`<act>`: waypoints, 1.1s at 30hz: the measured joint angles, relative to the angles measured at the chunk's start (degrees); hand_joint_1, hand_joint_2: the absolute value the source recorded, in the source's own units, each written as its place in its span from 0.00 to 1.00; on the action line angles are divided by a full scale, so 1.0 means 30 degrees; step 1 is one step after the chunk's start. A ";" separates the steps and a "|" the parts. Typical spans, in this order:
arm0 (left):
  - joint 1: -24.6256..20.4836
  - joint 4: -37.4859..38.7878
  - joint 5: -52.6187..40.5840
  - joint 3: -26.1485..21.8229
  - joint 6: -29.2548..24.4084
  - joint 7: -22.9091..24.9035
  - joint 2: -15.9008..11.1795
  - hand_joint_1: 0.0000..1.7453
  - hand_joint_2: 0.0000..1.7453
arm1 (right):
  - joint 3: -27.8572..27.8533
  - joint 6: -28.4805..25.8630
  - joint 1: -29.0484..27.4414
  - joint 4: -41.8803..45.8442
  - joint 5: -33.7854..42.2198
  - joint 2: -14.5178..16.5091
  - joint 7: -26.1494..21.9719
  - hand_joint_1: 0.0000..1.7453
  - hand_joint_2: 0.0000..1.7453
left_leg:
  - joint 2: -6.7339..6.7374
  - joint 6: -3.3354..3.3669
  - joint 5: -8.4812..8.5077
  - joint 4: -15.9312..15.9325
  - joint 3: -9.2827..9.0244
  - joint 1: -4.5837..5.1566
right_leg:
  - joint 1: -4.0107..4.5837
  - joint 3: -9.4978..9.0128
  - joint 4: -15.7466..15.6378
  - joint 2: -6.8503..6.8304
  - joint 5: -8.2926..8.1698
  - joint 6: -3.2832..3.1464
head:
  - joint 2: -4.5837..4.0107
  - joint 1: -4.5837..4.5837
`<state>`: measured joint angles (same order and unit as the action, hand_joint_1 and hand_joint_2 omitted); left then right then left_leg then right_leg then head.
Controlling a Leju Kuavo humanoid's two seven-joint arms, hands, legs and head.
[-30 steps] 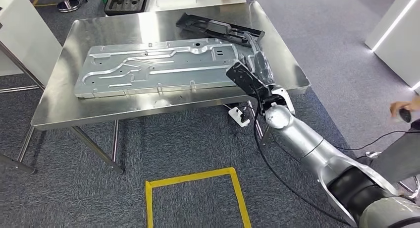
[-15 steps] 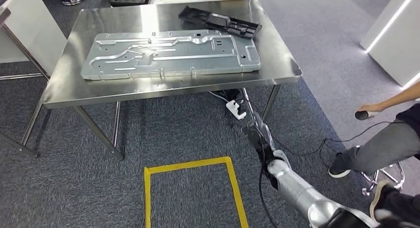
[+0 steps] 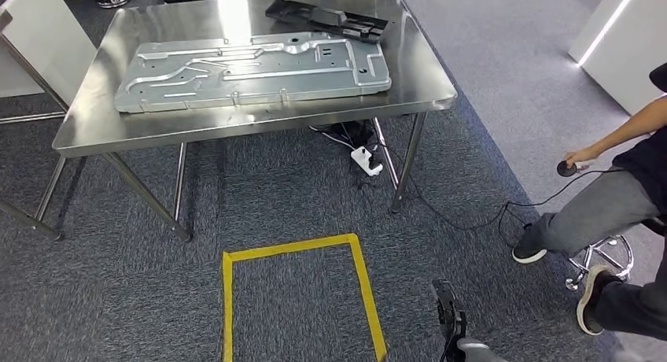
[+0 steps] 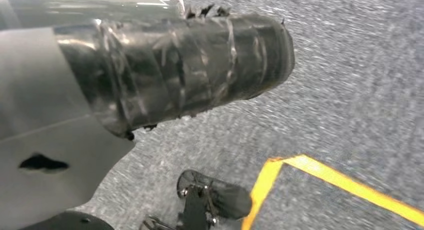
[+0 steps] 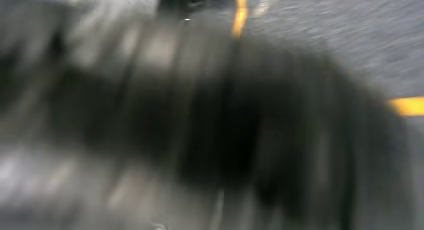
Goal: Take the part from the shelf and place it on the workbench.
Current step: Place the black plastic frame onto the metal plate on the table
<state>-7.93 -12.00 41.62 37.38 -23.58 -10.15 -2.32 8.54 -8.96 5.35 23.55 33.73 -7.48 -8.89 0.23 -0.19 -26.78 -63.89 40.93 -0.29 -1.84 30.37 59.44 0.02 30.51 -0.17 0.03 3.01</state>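
Note:
A long black plastic part (image 3: 326,17) lies flat at the far right of the steel workbench (image 3: 425,86). In front of it lies a large silver pressed-metal panel (image 3: 252,67). My right hand (image 3: 450,319) hangs low over the carpet, well short of the bench, its dark fingers straight and holding nothing. The right wrist view is a dark blur with a streak of yellow tape (image 5: 407,106). In the left wrist view, the grey cover of my left hand (image 4: 40,115) hangs above the carpet; its fingers can be seen.
A yellow tape rectangle (image 3: 291,248) marks the carpet before the bench. A white power strip (image 3: 366,160) and cables lie under the bench's right side. A person (image 3: 606,212) sits on a stool at the right, holding a small controller. White cabinets stand at both sides.
My right arm has dropped from the bench's right edge down to the bottom of the picture. The head view has shifted, and the seated person has come further in.

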 joint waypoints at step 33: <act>0.0416 0.0007 0.0180 0.0000 -0.0508 0.1957 0.0169 0.00 0.00 | -0.0577 0.0995 0.0159 -0.3278 -0.3887 0.1649 0.0770 0.00 0.00 | -0.0544 0.0996 -0.0020 0.3250 -0.3848 -0.0222 | 0.0197 0.2476 0.4051 0.0012 0.1229 0.0761 | 0.0004 0.0142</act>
<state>-6.69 -11.98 42.16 37.38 -25.11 -4.28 -1.81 6.81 -5.97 5.83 13.72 22.07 -2.54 -6.58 -1.40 2.80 -26.84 -54.14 29.38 -0.95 -1.25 37.80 71.60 0.05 34.20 2.11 0.04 3.44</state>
